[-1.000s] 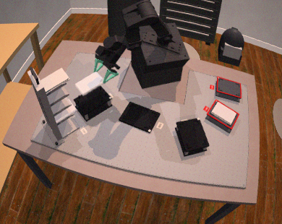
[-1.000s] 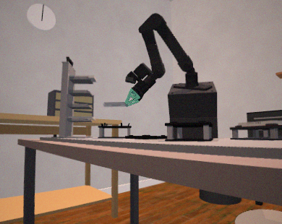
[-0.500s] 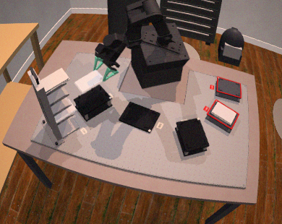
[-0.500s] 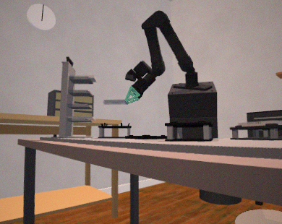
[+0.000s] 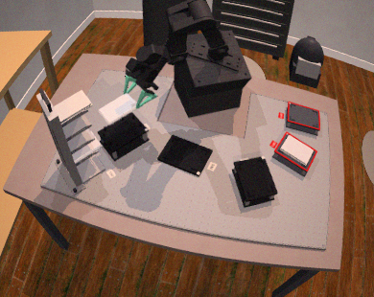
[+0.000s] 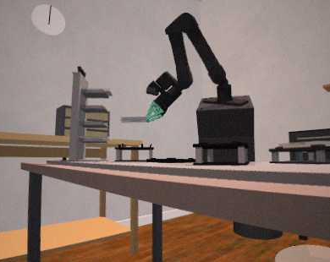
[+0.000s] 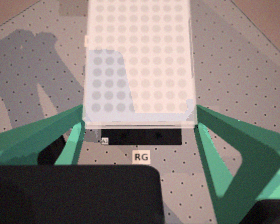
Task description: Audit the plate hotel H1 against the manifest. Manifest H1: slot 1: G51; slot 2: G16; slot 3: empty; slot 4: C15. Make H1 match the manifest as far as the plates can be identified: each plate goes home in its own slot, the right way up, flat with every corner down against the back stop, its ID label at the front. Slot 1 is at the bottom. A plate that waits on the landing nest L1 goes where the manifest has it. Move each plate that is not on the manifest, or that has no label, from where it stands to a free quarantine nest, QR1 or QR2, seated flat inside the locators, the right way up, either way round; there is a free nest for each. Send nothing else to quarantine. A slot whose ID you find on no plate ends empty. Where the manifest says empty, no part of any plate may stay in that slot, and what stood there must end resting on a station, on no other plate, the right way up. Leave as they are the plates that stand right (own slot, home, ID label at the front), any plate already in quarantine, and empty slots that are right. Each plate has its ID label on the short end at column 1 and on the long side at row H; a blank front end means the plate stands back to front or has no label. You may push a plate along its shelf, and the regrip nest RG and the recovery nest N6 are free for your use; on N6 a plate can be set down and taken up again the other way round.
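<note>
Tall grey rack (image 5: 62, 144): stands at the left end of the table (image 5: 181, 239), shelves facing right; a white plate (image 5: 74, 103) lies on its top shelf.

Black raised stand (image 5: 122, 135): just right of the rack, nothing lying on it.

White well plate (image 7: 140, 60): held in the air above and behind that stand, level in the side view, well clear of the table. Its near short end sits between the green fingers; a tag reading RG (image 7: 141, 157) shows on the mat below it.

Gripper (image 5: 141, 92): jaws wide apart yet clamped on the well plate across its width, one finger on each long side.

Flat black pad (image 5: 184, 154): lies on the mat near the middle.

Black pedestal (image 5: 229, 91): carries the arm, behind the pad.

Second black stand (image 5: 254, 181): right of the pad.

Two red-rimmed trays: the nearer one (image 5: 278, 152) holds a white plate (image 5: 296, 148); the farther one (image 5: 303, 116) has a dark top.
</note>
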Controlling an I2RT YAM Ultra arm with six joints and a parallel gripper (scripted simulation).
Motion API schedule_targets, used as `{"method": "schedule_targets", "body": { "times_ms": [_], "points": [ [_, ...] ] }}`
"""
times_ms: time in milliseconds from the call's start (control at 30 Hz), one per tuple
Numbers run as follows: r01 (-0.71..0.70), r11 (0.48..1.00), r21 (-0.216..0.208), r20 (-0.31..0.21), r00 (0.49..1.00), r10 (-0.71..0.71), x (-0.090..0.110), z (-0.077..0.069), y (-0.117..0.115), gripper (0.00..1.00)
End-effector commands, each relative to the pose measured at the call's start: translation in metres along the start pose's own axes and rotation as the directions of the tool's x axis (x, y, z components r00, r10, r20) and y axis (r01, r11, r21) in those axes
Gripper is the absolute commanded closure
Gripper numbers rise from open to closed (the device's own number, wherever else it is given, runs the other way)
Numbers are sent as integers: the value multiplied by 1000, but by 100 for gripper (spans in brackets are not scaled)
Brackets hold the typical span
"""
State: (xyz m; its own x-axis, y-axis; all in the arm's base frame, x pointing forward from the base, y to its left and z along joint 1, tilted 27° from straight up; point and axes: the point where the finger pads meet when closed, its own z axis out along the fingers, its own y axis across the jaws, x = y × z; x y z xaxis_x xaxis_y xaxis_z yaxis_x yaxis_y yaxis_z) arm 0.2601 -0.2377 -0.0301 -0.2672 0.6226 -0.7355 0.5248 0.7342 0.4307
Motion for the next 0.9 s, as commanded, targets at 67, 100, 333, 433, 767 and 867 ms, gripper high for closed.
{"method": "schedule_targets", "body": {
  "times_ms": [67, 100, 333, 433, 767, 867],
  "points": [
    [7, 1000, 7, 21, 1000, -7, -9, 2, -2, 14],
    [7, 1000, 7, 21, 1000, -7, -9, 3, -2, 14],
    [7, 1000, 7, 21, 1000, -7, -14, 8, -2, 14],
    [7, 1000, 7, 21, 1000, -7, -16, 10, -2, 14],
    [7, 1000, 7, 22, 1000, -7, -22, 16, -2, 14],
    [7, 1000, 7, 22, 1000, -7, -24, 18, -2, 14]
  ]
}}
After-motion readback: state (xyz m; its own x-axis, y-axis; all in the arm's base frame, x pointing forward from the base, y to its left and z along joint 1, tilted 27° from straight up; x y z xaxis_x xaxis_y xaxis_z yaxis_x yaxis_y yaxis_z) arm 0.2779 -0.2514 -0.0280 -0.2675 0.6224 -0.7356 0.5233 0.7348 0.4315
